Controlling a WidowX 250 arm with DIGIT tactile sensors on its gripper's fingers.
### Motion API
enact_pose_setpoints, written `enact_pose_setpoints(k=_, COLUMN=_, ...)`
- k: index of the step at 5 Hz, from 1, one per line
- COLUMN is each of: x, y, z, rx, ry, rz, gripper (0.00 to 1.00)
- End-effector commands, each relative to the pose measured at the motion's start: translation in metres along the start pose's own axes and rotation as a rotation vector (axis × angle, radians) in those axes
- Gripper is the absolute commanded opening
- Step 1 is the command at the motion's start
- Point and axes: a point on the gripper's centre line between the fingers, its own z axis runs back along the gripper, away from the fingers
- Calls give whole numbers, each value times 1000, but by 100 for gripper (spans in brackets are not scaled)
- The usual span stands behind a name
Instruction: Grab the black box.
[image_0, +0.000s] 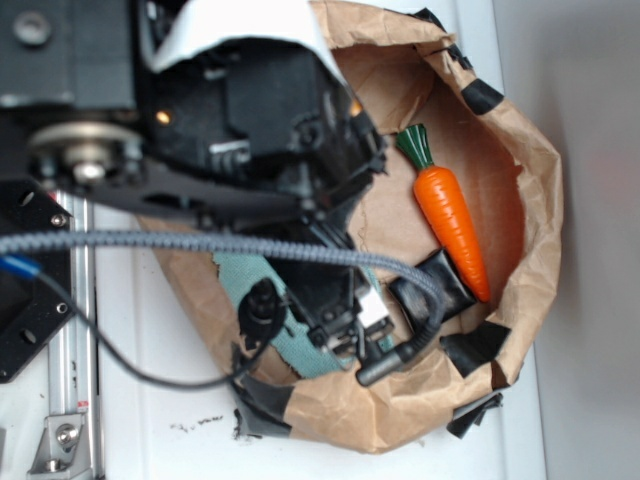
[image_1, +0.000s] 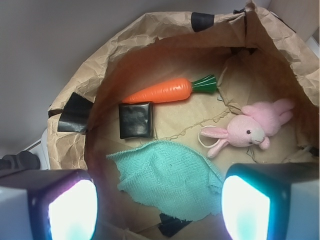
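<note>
The black box (image_1: 136, 120) lies flat on the floor of the brown paper bag (image_1: 75, 75), just below the orange toy carrot (image_1: 160, 92). In the exterior view the black box (image_0: 435, 285) sits next to the carrot's (image_0: 450, 220) tip. My gripper (image_1: 160, 210) hangs open and empty above the bag, over a teal cloth (image_1: 170, 177), with the box ahead and to the left of it. In the exterior view the gripper (image_0: 365, 325) sits just left of the box, partly hidden by the arm.
A pink plush bunny (image_1: 250, 127) lies at the right of the bag floor. Black tape patches (image_1: 75, 112) mark the bag rim. The crumpled bag walls (image_0: 530, 180) enclose everything. A grey braided cable (image_0: 200, 243) crosses the arm. A black metal plate (image_0: 25, 290) sits at the left.
</note>
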Motion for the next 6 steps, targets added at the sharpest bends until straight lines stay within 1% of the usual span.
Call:
enact_pose_setpoints(k=1, x=20, y=-1, z=-45, rx=48, ry=-77, rz=34, gripper=100)
enact_pose_setpoints(k=2, x=22, y=10, z=-67, rx=122, ry=-69, rz=35, gripper=100)
enact_pose_setpoints(k=3, x=32, y=26, z=-82, rx=136, ry=-51, rz=77, gripper=100)
enact_pose_setpoints(k=4, x=34, y=17, z=-102, rx=128, ry=-26, rz=59, gripper=100)
enact_pose_setpoints(k=5, x=38, y=10, z=-125, rx=150, ry=-17, rz=68, gripper=100)
enact_pose_setpoints(k=6, x=36, y=-13, z=-141, rx=114, ry=13, rz=34, gripper=100)
